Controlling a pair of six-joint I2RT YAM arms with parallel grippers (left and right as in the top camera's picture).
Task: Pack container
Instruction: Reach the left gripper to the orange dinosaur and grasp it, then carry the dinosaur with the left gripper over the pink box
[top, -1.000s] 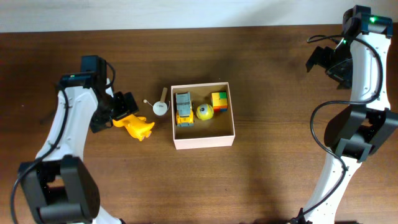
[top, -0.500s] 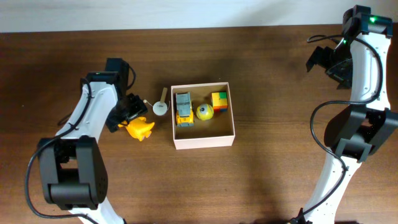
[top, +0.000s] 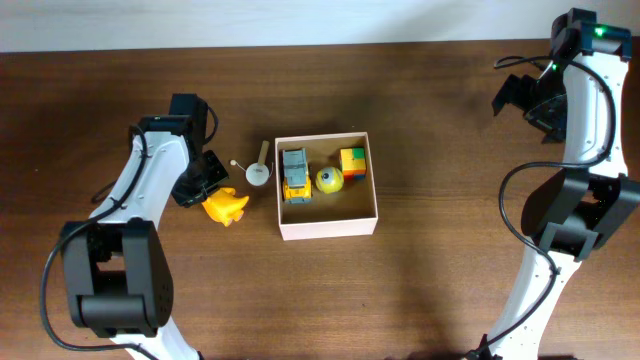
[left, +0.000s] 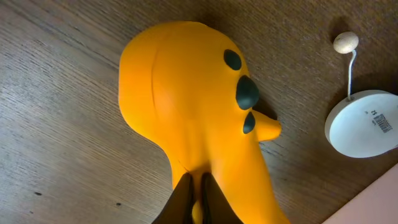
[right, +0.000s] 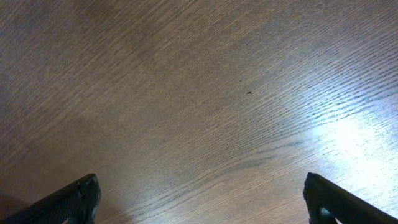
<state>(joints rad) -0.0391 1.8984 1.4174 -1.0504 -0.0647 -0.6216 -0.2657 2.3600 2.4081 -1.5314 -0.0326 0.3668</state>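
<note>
- The left gripper (left: 196, 200), wide apart a second ago, now pinches the yellow toy by the middle of its body, left of the container (top: 328, 227).
- The container sits mid-table, holding three toys (top: 295, 175).
- The right gripper (right: 202, 202) gapes over the bare table (right: 186, 93).

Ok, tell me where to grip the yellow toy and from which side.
Grip the yellow toy by the middle of its body, coming from the side away from the box. The left pincer is shut on that part.
</note>
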